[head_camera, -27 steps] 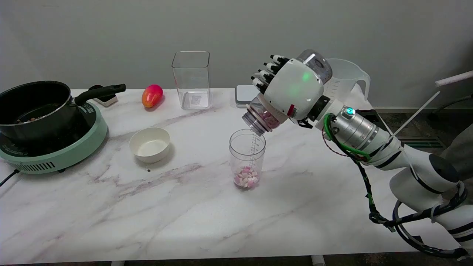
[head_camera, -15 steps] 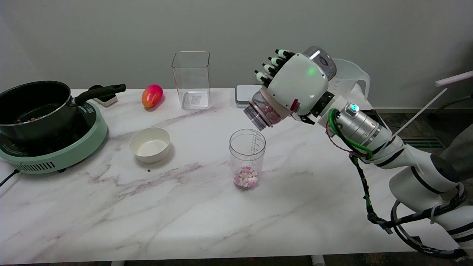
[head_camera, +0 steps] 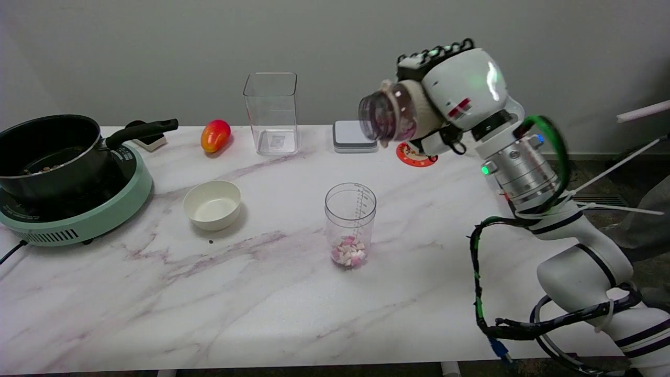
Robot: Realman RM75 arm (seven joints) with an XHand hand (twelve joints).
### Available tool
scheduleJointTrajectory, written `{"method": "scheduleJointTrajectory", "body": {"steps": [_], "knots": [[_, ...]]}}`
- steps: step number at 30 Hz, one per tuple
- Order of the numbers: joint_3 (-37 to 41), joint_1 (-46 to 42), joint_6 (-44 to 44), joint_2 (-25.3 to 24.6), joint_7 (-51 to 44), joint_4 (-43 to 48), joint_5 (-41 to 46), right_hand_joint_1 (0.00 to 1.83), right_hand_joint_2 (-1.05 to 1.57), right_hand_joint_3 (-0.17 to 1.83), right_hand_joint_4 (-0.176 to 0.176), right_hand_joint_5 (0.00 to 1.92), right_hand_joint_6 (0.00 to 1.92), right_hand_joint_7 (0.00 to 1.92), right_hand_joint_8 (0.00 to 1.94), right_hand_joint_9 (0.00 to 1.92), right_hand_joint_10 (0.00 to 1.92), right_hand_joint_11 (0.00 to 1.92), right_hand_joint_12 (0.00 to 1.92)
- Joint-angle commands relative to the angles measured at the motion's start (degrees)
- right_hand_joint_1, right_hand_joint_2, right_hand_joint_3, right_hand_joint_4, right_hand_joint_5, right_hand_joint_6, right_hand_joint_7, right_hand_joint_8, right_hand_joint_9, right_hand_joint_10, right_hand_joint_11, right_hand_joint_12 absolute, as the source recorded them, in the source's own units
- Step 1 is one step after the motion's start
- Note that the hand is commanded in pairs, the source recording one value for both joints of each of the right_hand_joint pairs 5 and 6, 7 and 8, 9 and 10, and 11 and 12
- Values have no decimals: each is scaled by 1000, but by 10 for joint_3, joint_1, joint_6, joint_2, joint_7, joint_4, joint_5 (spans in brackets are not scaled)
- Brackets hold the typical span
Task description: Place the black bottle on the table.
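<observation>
Even, soft indoor light, faint shadows, motion blur on right arm

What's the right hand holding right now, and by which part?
The right hand holds the bottle around its body, open mouth tipped sideways, in the air above the table.

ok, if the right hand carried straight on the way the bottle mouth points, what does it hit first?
Likely nothing soon: the right hand holds the bottle roughly level, mouth toward picture-left, in the air. The tall clear container lies that way, but depth is unclear.
</observation>
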Motion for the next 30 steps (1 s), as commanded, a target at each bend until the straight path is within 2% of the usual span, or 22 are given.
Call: {"method": "scheduleJointTrajectory", "body": {"steps": [1, 2, 5, 10, 13, 17, 21, 30], "knots": [[-26, -11, 90, 67, 203, -209, 737, 1566, 450, 989, 0, 1006, 1006, 1340, 1340, 1270, 1270, 1079, 1079], [-38, -2, 87, 84, 257, -237, 731, 1561, 456, 982, 0, 1008, 1008, 1340, 1340, 1272, 1272, 1080, 1080], [-78, 37, 84, 110, 323, -297, 708, 1545, 478, 951, 0, 1015, 1015, 1342, 1342, 1278, 1278, 1085, 1085], [-145, 124, 92, 113, 373, -391, 681, 1521, 588, 881, 0, 1055, 1055, 1364, 1364, 1302, 1302, 1113, 1113], [-182, 174, 94, 109, 454, -467, 614, 1536, 505, 941, 0, 1013, 1013, 1336, 1336, 1272, 1272, 1085, 1085], [-213, 244, 120, 79, 598, -575, 492, 1542, 429, 977, 0, 992, 992, 1323, 1323, 1255, 1255, 1065, 1065], [-211, 281, 158, 41, 683, -657, 410, 1541, 424, 987, 0, 991, 991, 1321, 1321, 1257, 1257, 1066, 1066], [-213, 294, 212, -10, 698, -671, 367, 1544, 416, 980, 0, 992, 992, 1320, 1320, 1261, 1261, 1069, 1069]]}}
